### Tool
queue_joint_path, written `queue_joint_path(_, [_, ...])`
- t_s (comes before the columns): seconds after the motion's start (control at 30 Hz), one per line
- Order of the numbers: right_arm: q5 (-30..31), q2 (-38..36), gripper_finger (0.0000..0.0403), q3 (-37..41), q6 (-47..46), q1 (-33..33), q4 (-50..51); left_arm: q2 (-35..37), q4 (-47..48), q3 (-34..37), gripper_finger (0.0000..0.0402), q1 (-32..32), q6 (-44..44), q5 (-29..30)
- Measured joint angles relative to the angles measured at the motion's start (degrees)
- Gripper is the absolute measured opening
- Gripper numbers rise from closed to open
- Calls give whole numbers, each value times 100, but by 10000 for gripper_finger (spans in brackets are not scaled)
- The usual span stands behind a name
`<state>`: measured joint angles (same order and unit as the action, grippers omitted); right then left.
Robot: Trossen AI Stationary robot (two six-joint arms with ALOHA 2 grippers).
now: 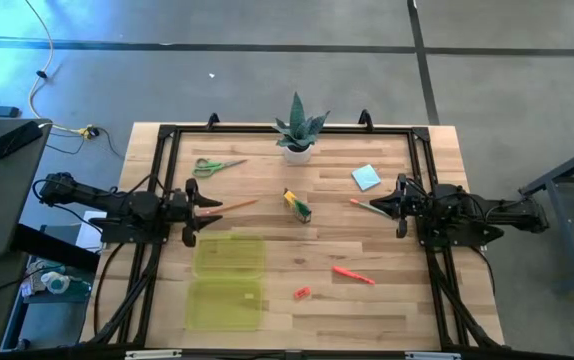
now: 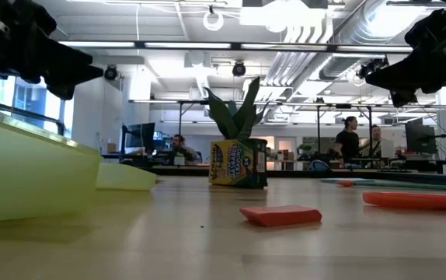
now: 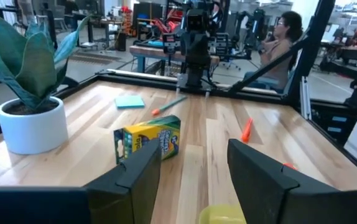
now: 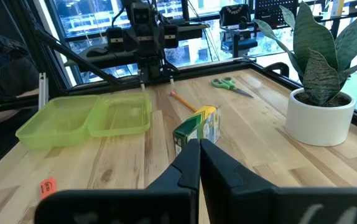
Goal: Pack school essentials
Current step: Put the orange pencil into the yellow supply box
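The left pincer (image 1: 210, 207) hangs over the left side of the desk (image 1: 387, 290), and its two fingers stand apart with nothing between them. An orange pencil (image 1: 235, 205) lies just past its tips. Right below it is the yellow-green case (image 1: 229, 277), lying open.

The right pincer (image 1: 380, 204) hangs over the right side with its fingers pressed together, holding nothing. A pale green pencil with an orange end (image 1: 368, 207) lies at its tips; from above you cannot tell if they touch.

The crayon box (image 1: 297, 203) sits in the middle, between both pincers. From above it looks tiny, but the left wrist view shows its yellow and green sides. The top view alone shows it all at once: the scissors (image 1: 215, 166) at the back left, the blue note pad (image 1: 365, 177) at the back right, the marker (image 1: 353, 274) and the small red eraser (image 1: 301, 293) near the front.

The low view shows the eraser big, and the plant (image 1: 298, 129) is half hidden behind the crayon box there. People sit in the room behind, too blurry to make out.
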<state>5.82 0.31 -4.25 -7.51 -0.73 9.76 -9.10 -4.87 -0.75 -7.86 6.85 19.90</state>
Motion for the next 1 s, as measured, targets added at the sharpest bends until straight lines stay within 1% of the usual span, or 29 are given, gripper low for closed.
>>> queue_joint_path(0.07, [1, 1, 0, 0, 0, -1, 0, -3, 34, -74, 174, 0, -34, 114])
queue_joint_path(0.17, [2, -1, 0, 0, 0, 2, 0, -2, 57, -300, 174, 0, -349, 258])
queue_joint_path(0.3, [1, -1, 0, 0, 0, 0, 0, -100, 235, -774, 174, 0, -764, 560])
queue_joint_path(0.43, [0, -2, 0, 0, 0, 1, 0, -471, 1182, -1414, 174, 0, -775, 1091])
queue_joint_path(0.53, [0, -2, 0, 0, 0, 0, 0, -897, 2059, -1930, 174, 1, -431, 1408])
queue_joint_path(0.67, [2, 1, 0, 0, 0, 1, 0, -1487, 3300, -2572, 175, 19, 133, 1651])
queue_joint_path(0.77, [2, -2, 0, 0, 1, 0, 0, -1897, 4105, -2974, 175, 171, 694, 1671])
queue_joint_path(0.83, [0, 0, 0, 0, 0, 2, 0, -2156, 4352, -3168, 175, 327, 1021, 1589])
queue_joint_path(1.0, [0, 0, 0, 0, 0, -1, 0, -2787, 4734, -3538, 175, 837, 1407, 861])
